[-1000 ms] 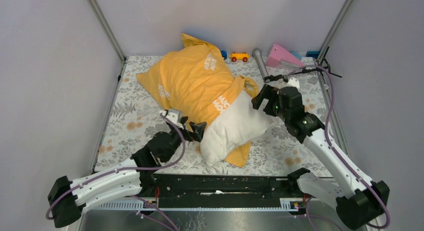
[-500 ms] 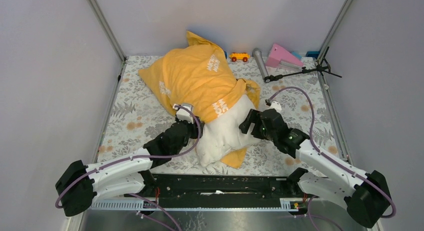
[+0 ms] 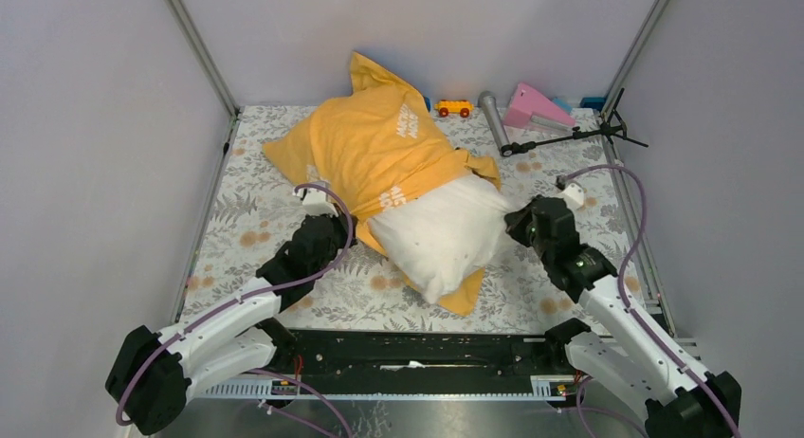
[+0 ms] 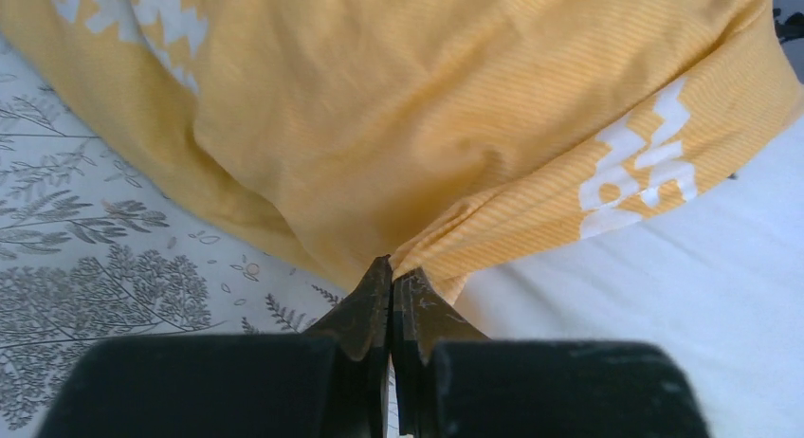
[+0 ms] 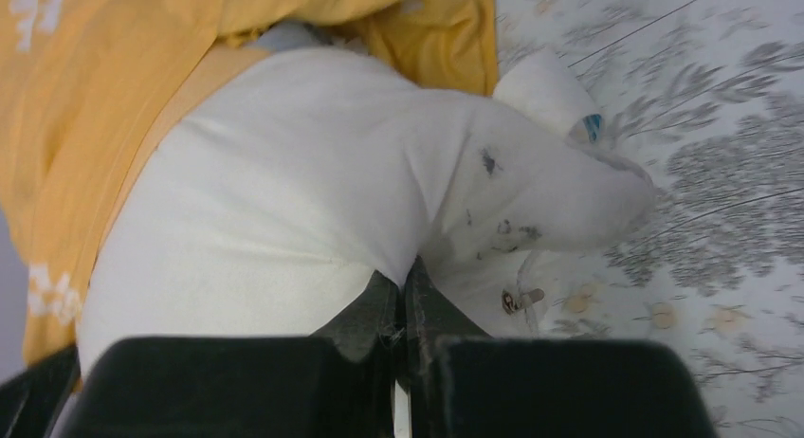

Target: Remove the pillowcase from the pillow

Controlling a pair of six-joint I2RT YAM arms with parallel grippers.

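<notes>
- right hand (image 5: pixel 406 272) pinched shut on the pillow (image 5: pixel 313 201) at its right edge; best held firm as the anchor
- left hand (image 4: pixel 391 272) clamped shut on the pillowcase (image 4: pixel 427 106) hem, at the pillow's left side; should draw it off toward the pillow's far end, steady, no bunching
- pillowcase holds the pillow's far half only; near half bare on the bench (image 3: pixel 237 248)
</notes>
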